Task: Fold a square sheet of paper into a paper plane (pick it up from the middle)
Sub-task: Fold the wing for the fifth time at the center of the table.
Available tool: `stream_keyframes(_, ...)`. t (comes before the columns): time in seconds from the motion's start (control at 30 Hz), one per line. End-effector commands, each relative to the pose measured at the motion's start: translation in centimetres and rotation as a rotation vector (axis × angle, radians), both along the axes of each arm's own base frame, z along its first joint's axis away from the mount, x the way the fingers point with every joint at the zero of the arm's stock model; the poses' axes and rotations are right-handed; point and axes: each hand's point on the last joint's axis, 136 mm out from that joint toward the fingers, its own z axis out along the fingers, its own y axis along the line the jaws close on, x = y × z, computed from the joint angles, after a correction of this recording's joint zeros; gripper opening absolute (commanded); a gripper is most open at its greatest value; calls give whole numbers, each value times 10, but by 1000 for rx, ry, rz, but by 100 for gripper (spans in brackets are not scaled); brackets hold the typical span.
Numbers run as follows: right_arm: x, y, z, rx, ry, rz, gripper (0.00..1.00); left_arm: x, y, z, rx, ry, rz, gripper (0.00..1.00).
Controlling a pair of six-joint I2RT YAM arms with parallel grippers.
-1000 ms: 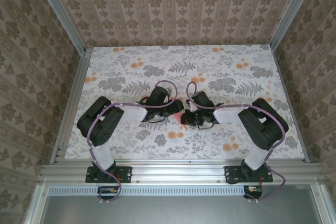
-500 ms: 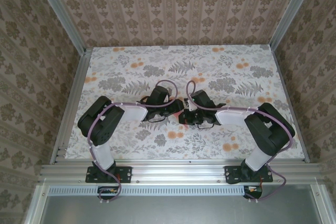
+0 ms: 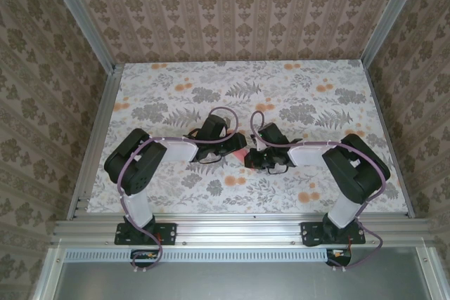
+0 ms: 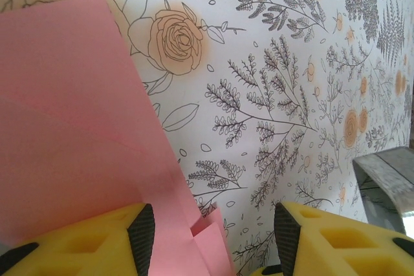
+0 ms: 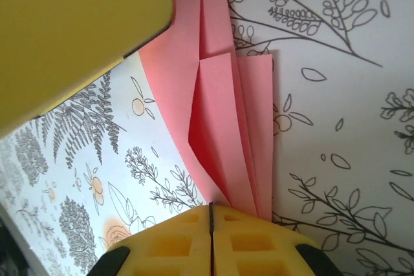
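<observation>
Over the last second the right arm swung its elbow outward and back, while the right pincer stayed shut and empty, pressing on the folded paper, which lies on the middle of the worktop. The left pincer stands released, its jaws apart beside the sheet. Judgement: the layers are being re-seated mid-fold, and the plane is not finished.

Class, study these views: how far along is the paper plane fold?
Done: the paper is already creased into several stacked layers. In hand: the right hand is shut but empty, pressing on those folds, and the left hand is open at its edge. Left: no narrow dart yet, so final folds remain.
</observation>
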Motion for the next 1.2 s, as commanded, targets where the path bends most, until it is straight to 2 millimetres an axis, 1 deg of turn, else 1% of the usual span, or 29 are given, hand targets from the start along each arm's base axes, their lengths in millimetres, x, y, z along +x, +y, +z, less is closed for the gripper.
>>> stream_keyframes(0.0,-14,-18,-30,-24,103,-52,9,-4,2,-13,38,26,-19,55)
stream_keyframes(0.1,-20,-23,-38,-2,135,-73,8,-3,4,-14,40,28,-16,55)
stream_keyframes(0.2,-20,-20,-33,46,145,-76,8,-3,2,-12,36,24,-21,55)
stream_keyframes(0.27,-16,-15,-21,70,126,-65,9,-3,2,-12,37,26,-22,55)
stream_keyframes(0.43,1,-4,20,117,25,-32,11,-2,1,-11,35,25,-23,55)
stream_keyframes(0.53,8,0,31,120,-12,-8,11,-1,0,-9,30,22,-24,55)
stream_keyframes(0.6,11,3,31,116,-9,-1,12,-1,-1,-9,29,23,-25,55)
stream_keyframes(0.63,13,3,31,114,-10,-4,13,-1,-1,-8,27,23,-23,55)
stream_keyframes(0.7,16,0,29,95,-20,-20,21,0,-2,-7,25,21,-24,55)
stream_keyframes(0.77,22,-6,30,67,-70,-47,29,0,-2,-5,22,20,-23,55)
stream_keyframes(0.83,27,-16,29,17,-125,-62,34,0,-2,-5,22,19,-24,55)
stream_keyframes(0.9,29,-20,28,-18,-160,-46,39,0,-2,-3,19,16,-24,55)
stream_keyframes(0.97,28,-16,28,-18,-163,-5,42,0,-3,-1,13,13,-26,55)
stream_keyframes(1.17,25,-6,19,-13,-137,46,48,1,-3,3,10,6,-26,55)
